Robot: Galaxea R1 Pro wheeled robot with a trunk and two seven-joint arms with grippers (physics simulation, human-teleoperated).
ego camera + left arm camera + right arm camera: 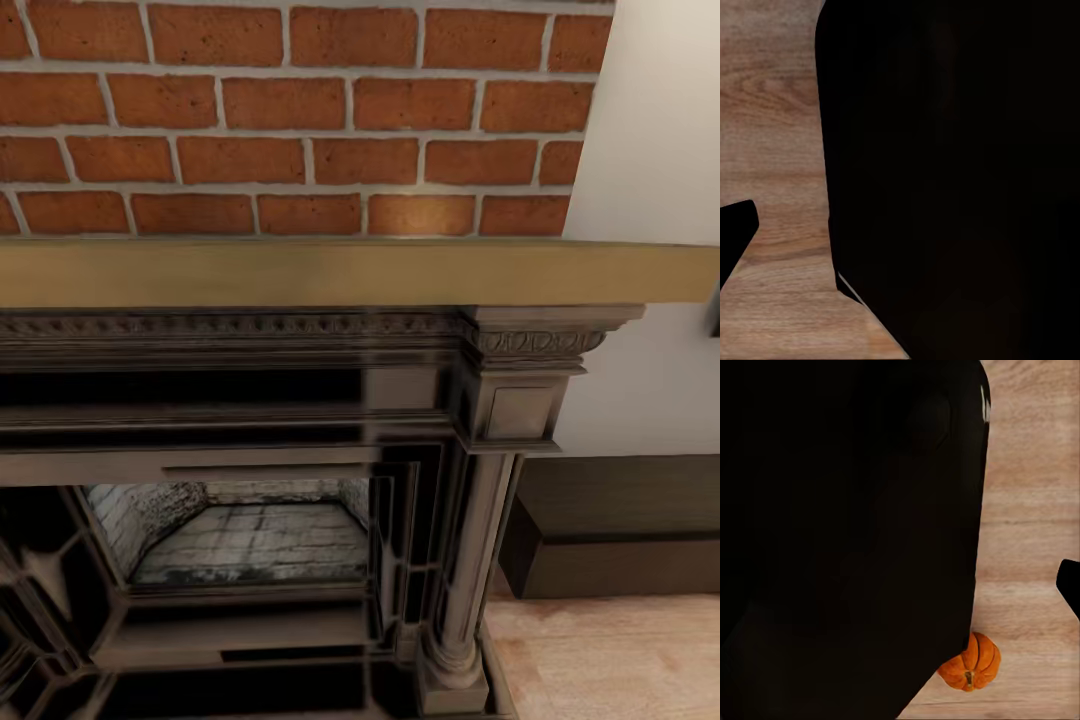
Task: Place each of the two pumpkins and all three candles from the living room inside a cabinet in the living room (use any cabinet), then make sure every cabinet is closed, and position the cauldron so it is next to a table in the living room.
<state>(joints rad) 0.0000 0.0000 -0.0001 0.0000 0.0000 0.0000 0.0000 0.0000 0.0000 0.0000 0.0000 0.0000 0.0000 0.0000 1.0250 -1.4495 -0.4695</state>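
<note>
One small orange ribbed pumpkin [971, 661] with a short brown stem lies on the pale wood floor in the right wrist view, partly tucked behind a large black shape [847, 540]. A black wedge [1069, 585] pokes in at that view's edge; I cannot tell the right gripper's state. The left wrist view holds a similar big black mass [952, 180] and a black wedge [735, 232] over wood floor. In the head view, right of the fireplace, stands the end of a low dark-brown wooden unit [620, 540], seemingly the cabinet. Candles, cauldron and table are out of view.
A dark ornate fireplace surround [300, 420] with a tan mantel shelf [350, 272] stands close ahead under a red brick wall [300, 120]. Its column [470, 560] reaches the floor. Pale wood floor [610, 660] lies at the lower right, a white wall [660, 150] above.
</note>
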